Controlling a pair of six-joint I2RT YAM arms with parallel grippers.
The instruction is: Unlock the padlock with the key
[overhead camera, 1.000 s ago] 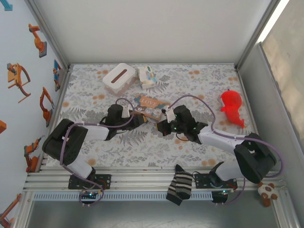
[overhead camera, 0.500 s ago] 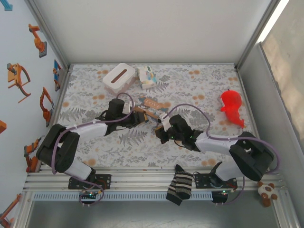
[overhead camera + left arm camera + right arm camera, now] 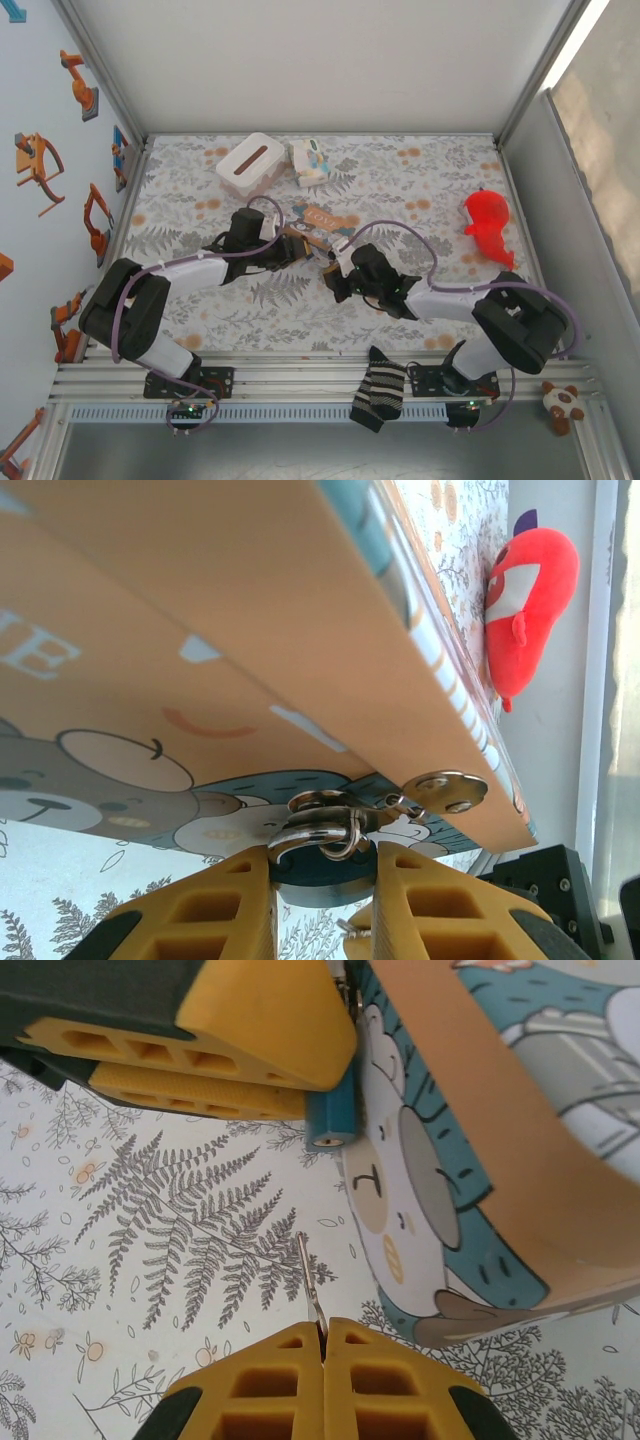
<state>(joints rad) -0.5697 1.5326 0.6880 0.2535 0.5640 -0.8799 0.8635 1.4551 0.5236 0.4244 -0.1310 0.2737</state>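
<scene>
A small dark-blue padlock point(image 3: 322, 878) hangs by its silver shackle from the metal hasp of a brown "LOVE" cartoon box point(image 3: 200, 630). My left gripper point(image 3: 322, 865) is shut on the padlock's body, one yellow finger on each side. In the right wrist view the padlock point(image 3: 332, 1120) shows end-on below the left fingers point(image 3: 260, 1020). My right gripper point(image 3: 323, 1338) is shut on the key point(image 3: 312, 1280). Its thin blade sticks out towards the padlock, a short gap below it. From above, the left gripper point(image 3: 292, 248) and right gripper point(image 3: 335, 275) meet at the box point(image 3: 318, 220).
A white tissue box point(image 3: 248, 165) and a small white toy point(image 3: 310, 162) stand at the back. A red plush point(image 3: 487, 225) lies at the right. A striped sock point(image 3: 378, 390) hangs over the near rail. The fern-print table point(image 3: 280, 310) lies open in front.
The right gripper has come down a little with the key. The left gripper has risen slightly, and the box has turned and tipped a little.
</scene>
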